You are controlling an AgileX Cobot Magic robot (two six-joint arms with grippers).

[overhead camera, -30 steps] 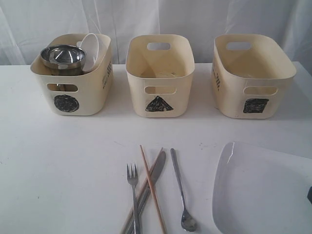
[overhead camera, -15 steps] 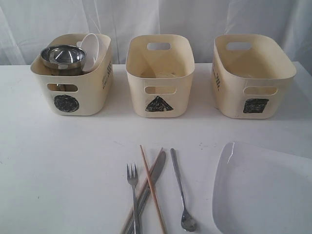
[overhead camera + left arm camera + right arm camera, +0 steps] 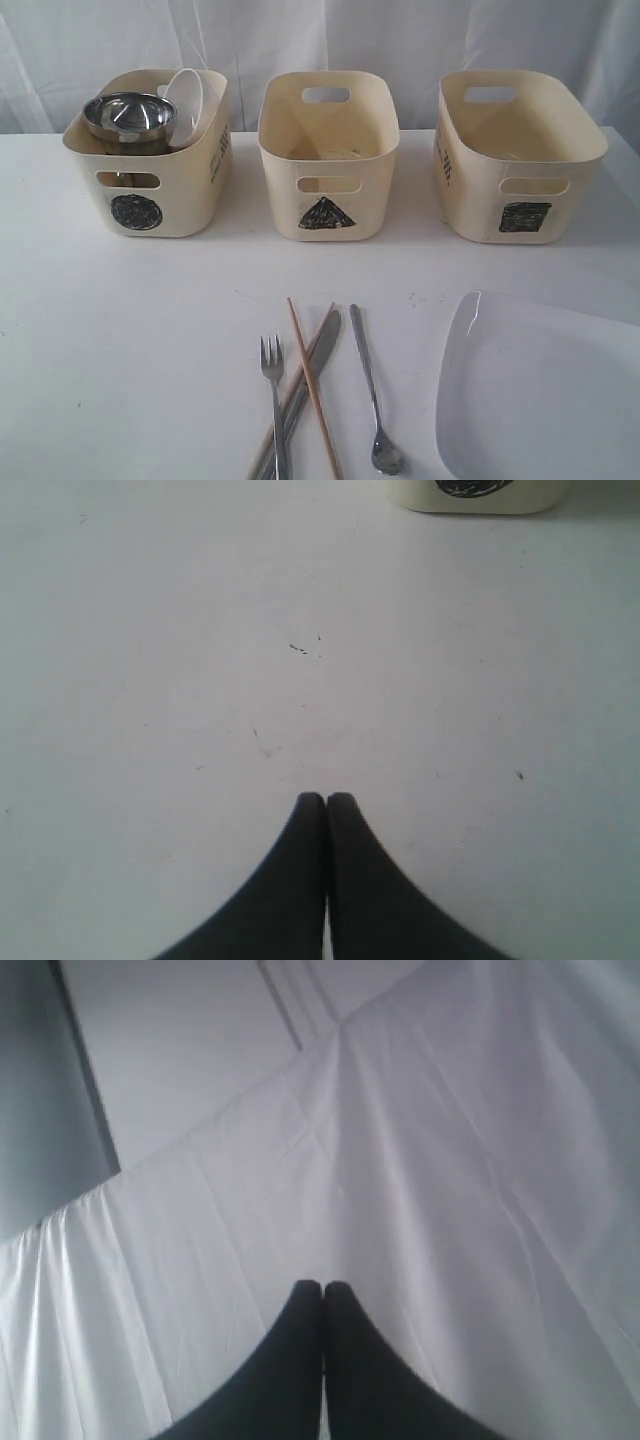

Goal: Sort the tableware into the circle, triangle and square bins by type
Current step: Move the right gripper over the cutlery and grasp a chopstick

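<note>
The circle-marked cream plastic tub (image 3: 185, 195) holds a shiny steel bowl (image 3: 128, 115) and a small white bowl (image 3: 188, 100). The black left gripper (image 3: 325, 800) and right gripper (image 3: 322, 1287) are pinched together, empty.

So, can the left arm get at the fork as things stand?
Probably yes: the fork has bare table on its left side, free for approach; the shut left gripper must open first.

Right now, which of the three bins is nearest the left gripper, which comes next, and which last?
Judged, since the left gripper shows only in its wrist view:
1. circle bin, straight ahead of it, leftmost in the row.
2. triangle bin, middle.
3. square bin, far right.
</note>
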